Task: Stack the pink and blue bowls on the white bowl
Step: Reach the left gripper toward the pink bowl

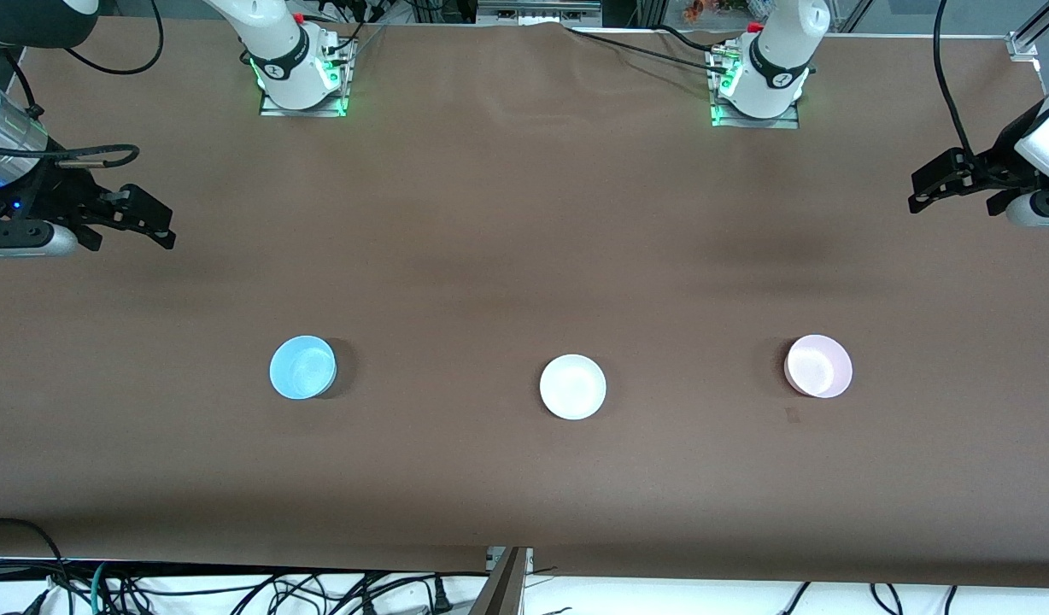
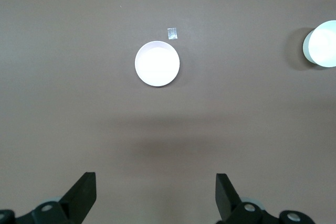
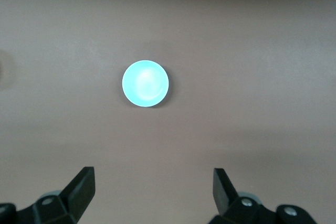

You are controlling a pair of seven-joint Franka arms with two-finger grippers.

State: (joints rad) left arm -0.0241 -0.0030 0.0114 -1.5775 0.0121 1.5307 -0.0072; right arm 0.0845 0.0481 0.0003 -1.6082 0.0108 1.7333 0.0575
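Three bowls stand in a row on the brown table. The blue bowl [image 1: 302, 367] [image 3: 146, 83] is toward the right arm's end, the white bowl [image 1: 572, 386] [image 2: 323, 44] is in the middle, and the pink bowl [image 1: 818, 366] [image 2: 157, 63] is toward the left arm's end. My right gripper [image 1: 159, 228] [image 3: 154, 179] hangs open and empty over bare table at its end, apart from the blue bowl. My left gripper [image 1: 924, 193] [image 2: 156, 182] hangs open and empty over bare table at its own end, apart from the pink bowl.
A small scrap of tape [image 1: 792, 415] [image 2: 172, 33] lies on the table [image 1: 524, 213] beside the pink bowl, nearer to the front camera. Both arm bases [image 1: 298, 77] [image 1: 759, 85] stand at the table's back edge. Cables [image 1: 234, 589] run below the table's front edge.
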